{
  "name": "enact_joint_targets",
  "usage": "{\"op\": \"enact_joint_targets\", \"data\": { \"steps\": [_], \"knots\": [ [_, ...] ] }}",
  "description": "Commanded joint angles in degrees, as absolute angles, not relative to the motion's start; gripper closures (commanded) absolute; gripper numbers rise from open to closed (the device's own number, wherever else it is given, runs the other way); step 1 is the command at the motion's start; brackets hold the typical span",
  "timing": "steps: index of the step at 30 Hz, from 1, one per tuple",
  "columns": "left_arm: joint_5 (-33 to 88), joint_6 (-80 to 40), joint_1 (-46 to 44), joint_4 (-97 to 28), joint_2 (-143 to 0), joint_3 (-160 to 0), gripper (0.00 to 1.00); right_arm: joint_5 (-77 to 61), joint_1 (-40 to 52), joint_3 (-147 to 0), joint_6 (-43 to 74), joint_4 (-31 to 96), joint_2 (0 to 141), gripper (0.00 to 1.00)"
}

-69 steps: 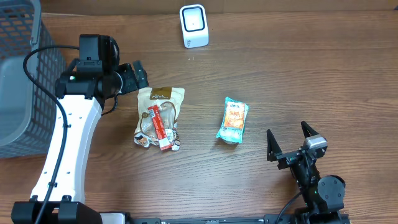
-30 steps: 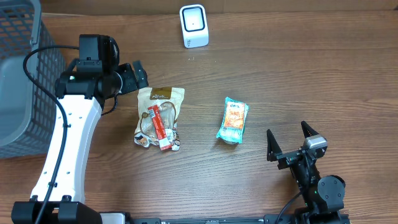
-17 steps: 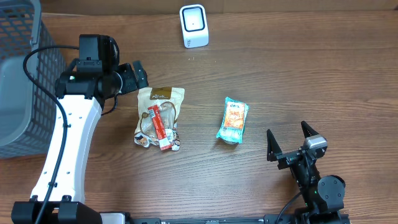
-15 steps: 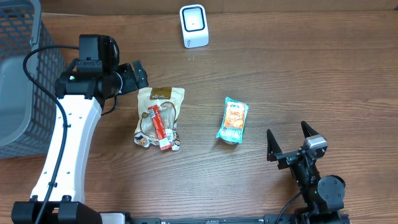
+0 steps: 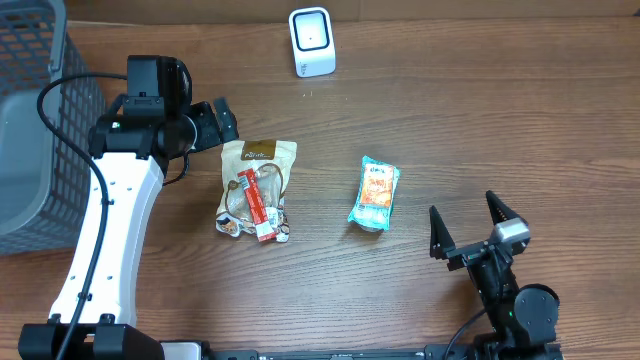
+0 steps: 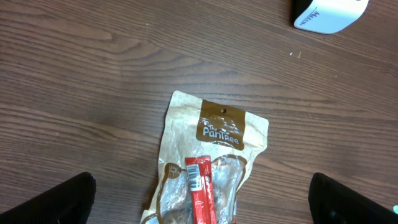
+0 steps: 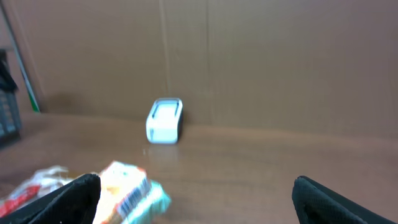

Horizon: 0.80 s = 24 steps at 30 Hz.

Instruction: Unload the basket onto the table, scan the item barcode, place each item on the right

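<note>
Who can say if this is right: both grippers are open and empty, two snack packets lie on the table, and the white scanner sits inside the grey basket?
Not quite. The overhead view shows the white scanner standing on the table, at the far edge, outside the grey basket. The rest stands.

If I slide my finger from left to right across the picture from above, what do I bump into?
Gray basket → brown snack bag → white scanner → teal snack packet → right hand
</note>
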<state>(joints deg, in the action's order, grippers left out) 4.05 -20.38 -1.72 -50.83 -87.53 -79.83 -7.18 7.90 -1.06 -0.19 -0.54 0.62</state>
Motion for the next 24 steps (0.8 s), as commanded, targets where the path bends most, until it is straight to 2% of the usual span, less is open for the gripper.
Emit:
{"op": "enact_joint_targets", "data": {
  "steps": [1,6,13,18,24],
  "knots": [
    [3.90,-18.85,-1.52,-50.76,-87.15,-80.27,0.00,-10.07,7.70,-0.49,0.84,-3.66,0.16,0.00],
    [3.92,-18.85,-1.52,-50.76,-87.15,-80.27,0.00,-11.70,7.70,-0.51,13.80,-2.74,0.16,0.00],
    [3.90,-18.85,-1.52,-50.76,-87.15,-80.27,0.00,-10.83,7.70,-7.77,13.98,3.53,0.54,0.00],
    [3.90,-18.85,-1.52,-50.76,-87.15,-80.27,0.00,-7.62,7.70,-21.10,13.98,13.56,5.48,0.00],
    [3.90,-18.85,-1.52,-50.76,-87.15,-80.27,0.00,-6.98,7.70,-43.59,13.91,27.55,22.50,0.00]
  ]
}}
